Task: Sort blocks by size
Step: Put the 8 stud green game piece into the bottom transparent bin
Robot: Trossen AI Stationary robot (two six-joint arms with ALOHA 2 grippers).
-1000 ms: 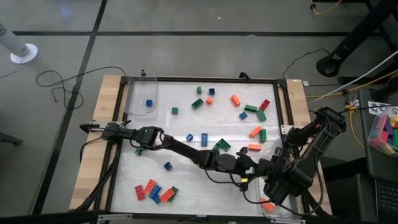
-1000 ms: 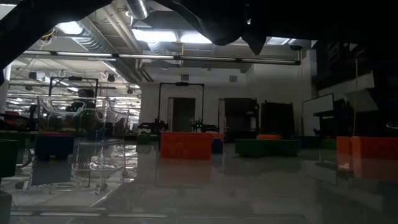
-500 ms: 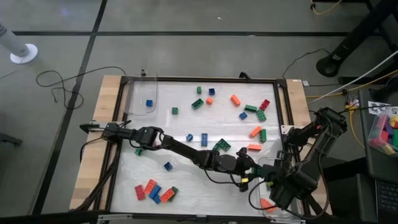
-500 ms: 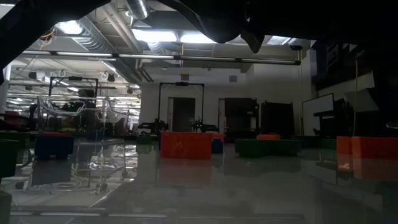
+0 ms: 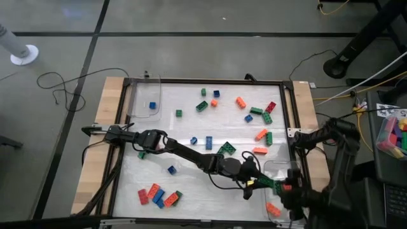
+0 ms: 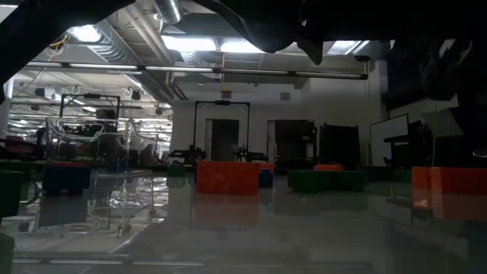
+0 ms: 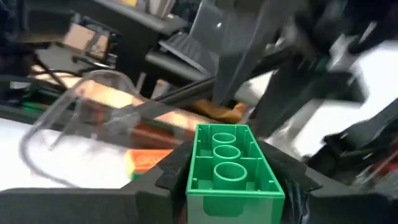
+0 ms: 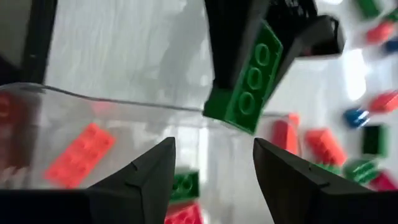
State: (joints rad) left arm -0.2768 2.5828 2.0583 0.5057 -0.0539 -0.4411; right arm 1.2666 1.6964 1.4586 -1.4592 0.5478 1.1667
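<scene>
Many red, orange, green and blue bricks lie scattered on the white table [image 5: 191, 95]. My left gripper [image 5: 257, 181] reaches across to the near right and is shut on a long green brick [image 7: 233, 168], which also shows in the right wrist view [image 8: 249, 81], over the rim of a clear container [image 5: 280, 172]. An orange brick [image 5: 273, 208] lies in that container. My right gripper [image 8: 214, 180] is open and empty at the container's near right side [image 5: 291, 196], facing the left gripper. My left gripper pinches the green brick by its two long sides [image 7: 189, 180] between its two fingers. The brick lies along the fingers and sticks out past their tips, hollow underside toward the wrist camera. It is lifted clear, tilted, above the container's rim [image 8: 124, 102].
A second clear container [image 5: 147, 95] at the far left holds a small blue brick [image 5: 152, 105]. A cluster of red, blue and orange bricks [image 5: 159, 196] lies near the front left. Black frame rails [image 5: 289, 114] edge the table. Coloured blocks [image 5: 394, 133] sit off the right side.
My right arm has moved a little toward the table's near edge, still above the clear container. My left gripper has stayed shut on the green brick and edged slightly toward the container.
</scene>
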